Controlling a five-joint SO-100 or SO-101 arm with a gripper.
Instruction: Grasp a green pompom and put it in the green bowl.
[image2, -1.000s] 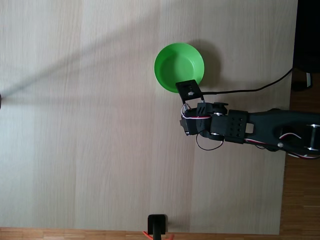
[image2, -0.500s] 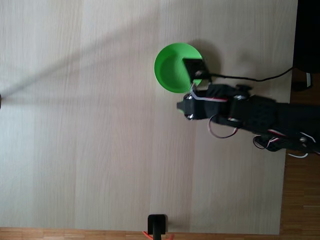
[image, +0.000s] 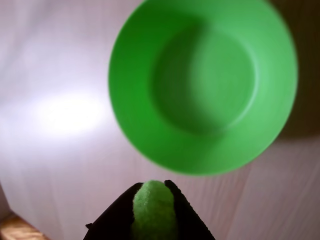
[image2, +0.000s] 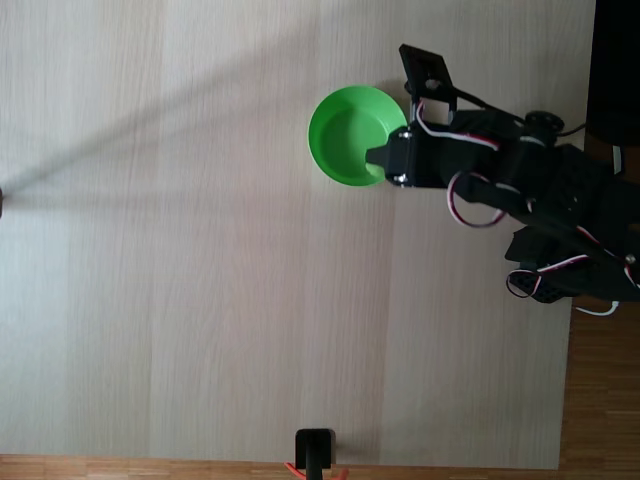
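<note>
In the wrist view the gripper enters from the bottom edge with its two dark jaws closed tight on the green pompom, which fills the narrow gap between them and pokes out above their tips. Above it in that view lies the green bowl, round and smooth-walled, its hollow bare; the pompom sits just short of the bowl's near rim rather than over the hollow. The pale wooden table shows a bright glare patch to the left of the bowl. In the fixed view the bowl sits in the upper middle of the table, and the black arm reaches in from the right edge, its gripper tip meeting the bowl's right rim. A second ago the arm lay lower in that view, with the gripper below and to the right of the bowl; half a second ago it had swung up toward the bowl's lower right edge; now the arm is higher and its tip points left at the rim. The bowl itself has not shifted. A small black stand sits at the table's bottom edge.
</note>
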